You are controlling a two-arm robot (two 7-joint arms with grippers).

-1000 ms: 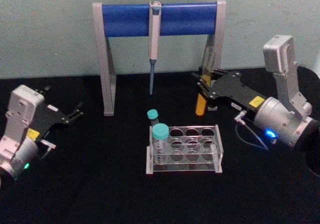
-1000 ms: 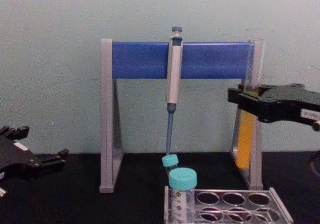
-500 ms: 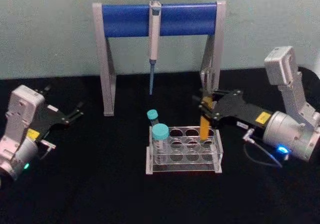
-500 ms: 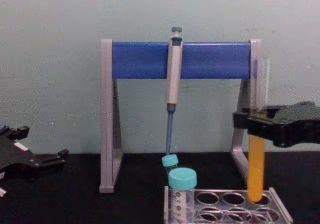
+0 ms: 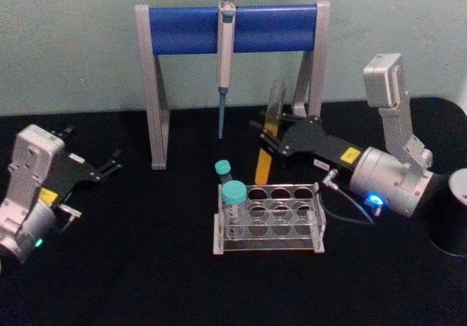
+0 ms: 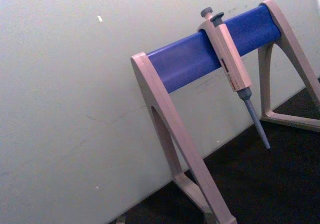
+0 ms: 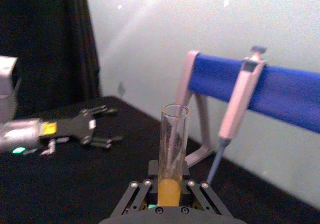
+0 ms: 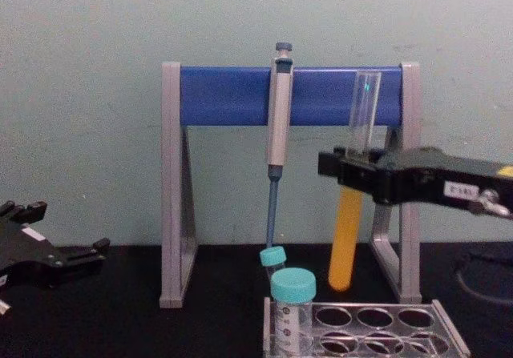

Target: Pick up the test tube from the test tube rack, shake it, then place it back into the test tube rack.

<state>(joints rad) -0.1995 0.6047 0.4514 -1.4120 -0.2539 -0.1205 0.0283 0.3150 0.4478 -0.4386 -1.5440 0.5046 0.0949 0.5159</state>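
the right hand (image 5: 268,138) is clamped around the test tube (image 5: 263,164), holding it tilted in the air just behind the rack (image 5: 270,243), clear of its holes. the left hand (image 5: 109,167) sits idle over the tabletop (image 5: 146,268) at the left, fingers spread.

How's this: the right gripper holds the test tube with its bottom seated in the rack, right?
No: in the chest view the right gripper holds the test tube in the air, its bottom above the test tube rack, not seated.
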